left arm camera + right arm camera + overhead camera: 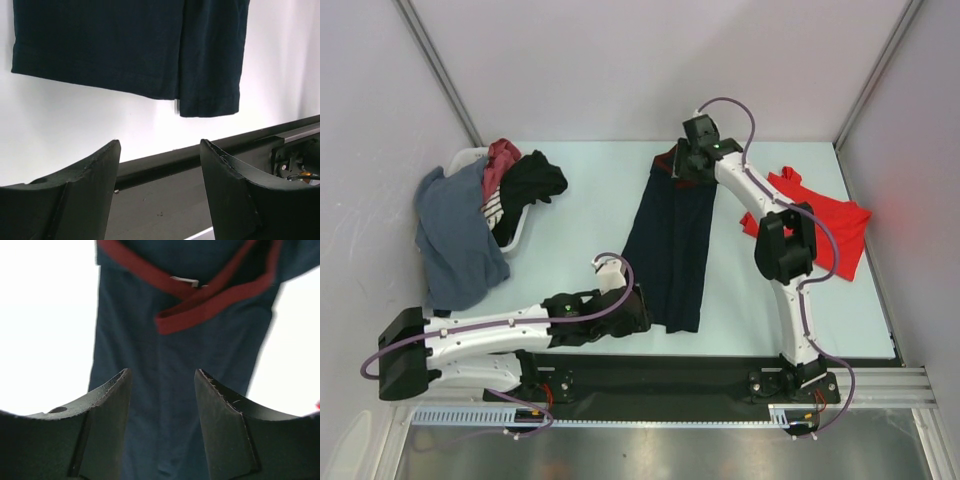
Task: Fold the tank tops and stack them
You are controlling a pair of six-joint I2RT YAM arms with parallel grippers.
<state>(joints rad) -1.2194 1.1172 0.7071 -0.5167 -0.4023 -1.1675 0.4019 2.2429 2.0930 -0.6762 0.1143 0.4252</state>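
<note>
**Tank tops: navy laid out mid-bench, red parked at right edge, both claws empty**

Navy tank top lies flat as a long narrow strip in the middle of the bench. It runs from near the far edge down to near the near edge. It looks folded lengthwise: the left wrist view shows one layer's hem sitting slightly lower than the other at the near end.

Red tank top lies rumpled by the right edge, apart from the navy one and partly hidden behind the right arm.

Left claw is low at the near end of the navy strip, just off its near-left corner. Jaws are wide apart with nothing between them and are clear of the hem.

Right claw is at the far end, over the neckline. Jaws are apart and empty, with the maroon trim just ahead of the tips. Can't tell whether the tips touch the cloth.

White basket sits at the far-left corner. A grey-blue garment is draped over its side and a black one lies on top.
</note>
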